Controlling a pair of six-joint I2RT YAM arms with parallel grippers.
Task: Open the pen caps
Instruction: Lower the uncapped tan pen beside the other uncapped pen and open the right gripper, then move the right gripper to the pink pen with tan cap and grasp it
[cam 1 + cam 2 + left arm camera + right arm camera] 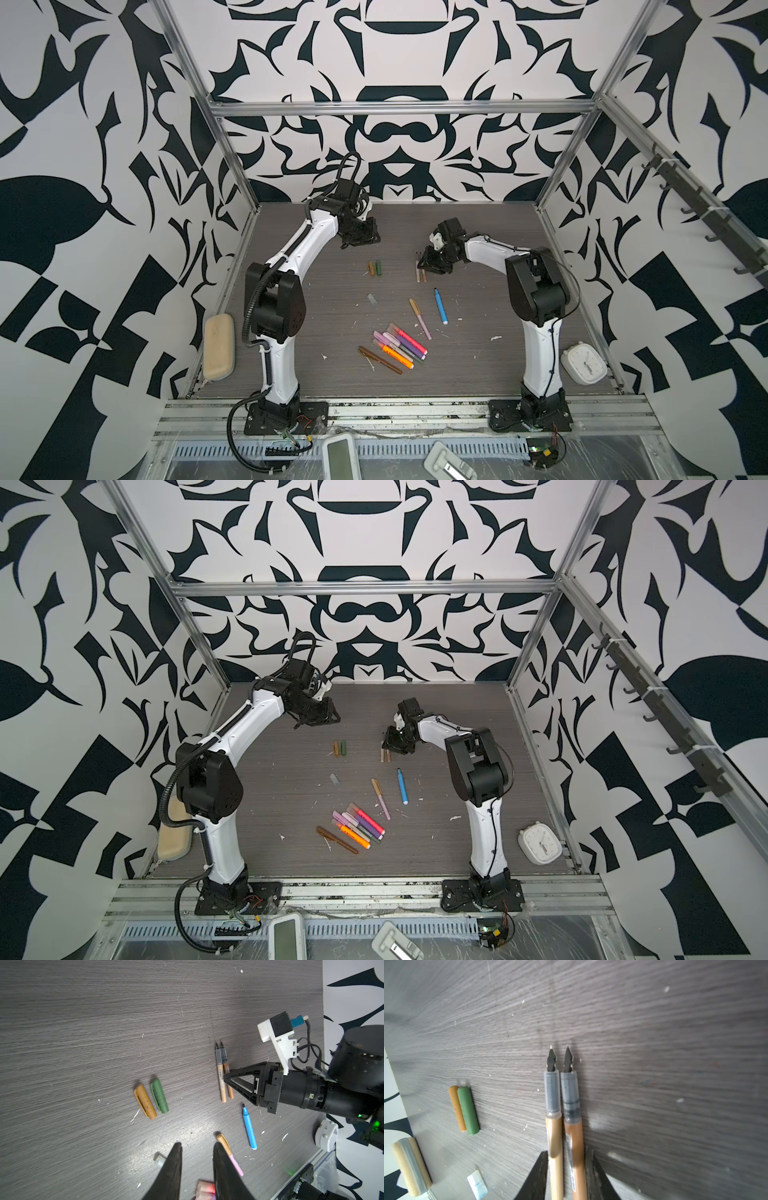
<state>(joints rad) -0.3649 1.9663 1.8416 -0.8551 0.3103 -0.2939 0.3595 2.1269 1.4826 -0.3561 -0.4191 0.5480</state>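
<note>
Two uncapped pens, a tan one (555, 1136) and a brown one (574, 1136), lie side by side on the table. My right gripper (566, 1159) stands low over them, open, one finger on each outer side of the pair. A gold pen cap (145, 1102) and a green pen cap (159, 1096) lie loose to the left, and a translucent cap (160, 1161) lies nearer. My left gripper (197, 1147) hovers open at the back left (353, 243) with nothing between its fingers. Several capped pens (399, 345) are piled at the front centre.
An uncapped blue pen (441, 306) and a pink pen with a gold cap (419, 318) lie between the pile and the right gripper. A brown pen (380, 359) lies by the pile. A beige pouch (218, 352) sits front left, a white clock (584, 367) front right.
</note>
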